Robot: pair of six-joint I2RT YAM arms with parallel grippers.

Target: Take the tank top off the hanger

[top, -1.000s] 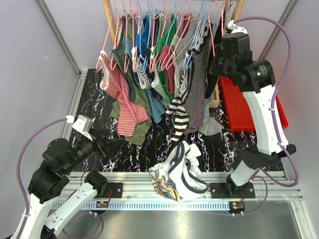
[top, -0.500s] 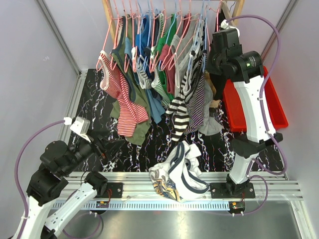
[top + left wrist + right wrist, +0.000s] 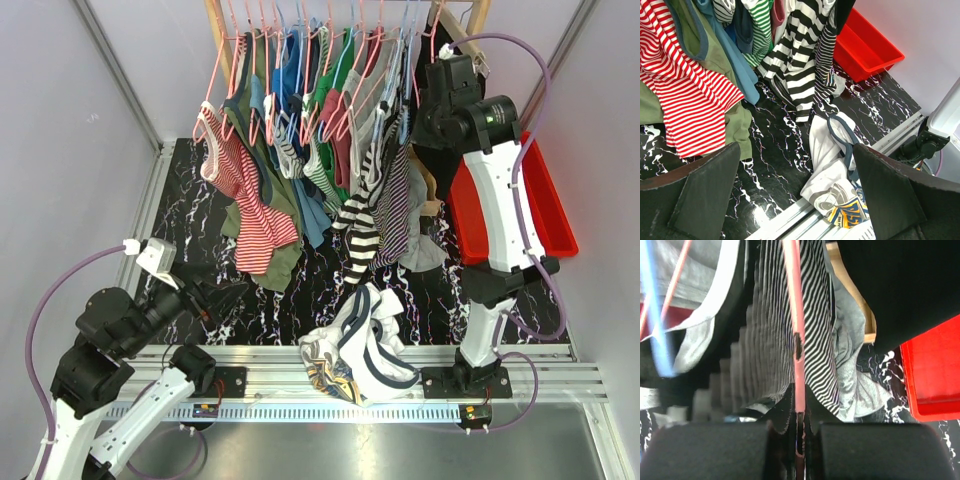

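My right gripper [image 3: 432, 95] [image 3: 799, 410] is up at the right end of the rack, shut on a pink hanger [image 3: 796, 330]. A finely striped black-and-white tank top [image 3: 398, 195] [image 3: 812, 335] hangs from that hanger. A boldly striped black-and-white top [image 3: 360, 225] [image 3: 800, 65] hangs just left of it. My left gripper [image 3: 225, 293] [image 3: 795, 200] is open and empty, high over the table's front left, pointing at the hanging clothes.
Several more tops hang on pink and blue hangers along the rack [image 3: 300, 90], including a red-striped one [image 3: 245, 190]. A pile of removed tops [image 3: 360, 345] lies at the front edge. A red bin [image 3: 515, 205] stands at the right, behind the right arm.
My right arm has swung left, in toward the rack, and drawn the pink hanger with its striped tank top along. My left gripper has barely moved.
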